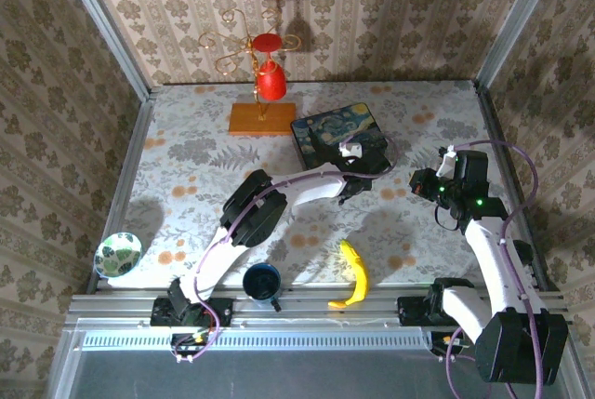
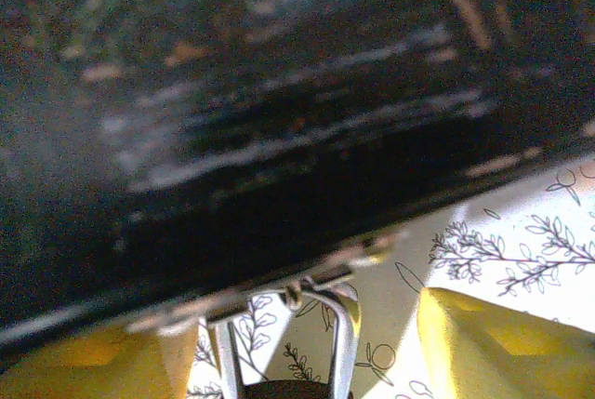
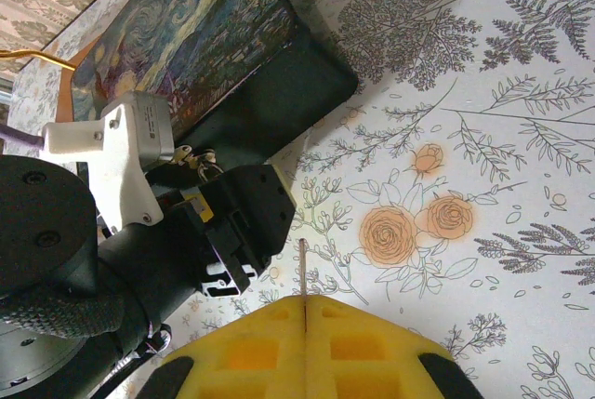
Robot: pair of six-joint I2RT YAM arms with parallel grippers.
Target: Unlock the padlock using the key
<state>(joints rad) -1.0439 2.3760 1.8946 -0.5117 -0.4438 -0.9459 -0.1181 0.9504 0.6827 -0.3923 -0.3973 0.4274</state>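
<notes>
The padlock's silvery shackle [image 2: 340, 325] hangs from a hasp on the front side of the blue painted-print box [image 1: 337, 131]. Its body is cut off at the bottom edge of the left wrist view. My left gripper [image 2: 302, 329] is open, with one yellow finger [image 2: 102, 362] on each side of the shackle and a gap to both. It sits at the box's near right side [image 1: 364, 168]. To its right, my right gripper [image 3: 305, 301] is shut on the key [image 3: 303, 267], whose thin blade sticks out past the pads towards the left gripper's black body [image 3: 237, 222].
A red cup hangs on a gold wire stand with a wooden base [image 1: 262, 118] to the left of the box. A banana [image 1: 353, 273], a dark blue mug [image 1: 262, 280] and a green-patterned bowl [image 1: 118, 254] lie near the front edge. Papered walls close in three sides.
</notes>
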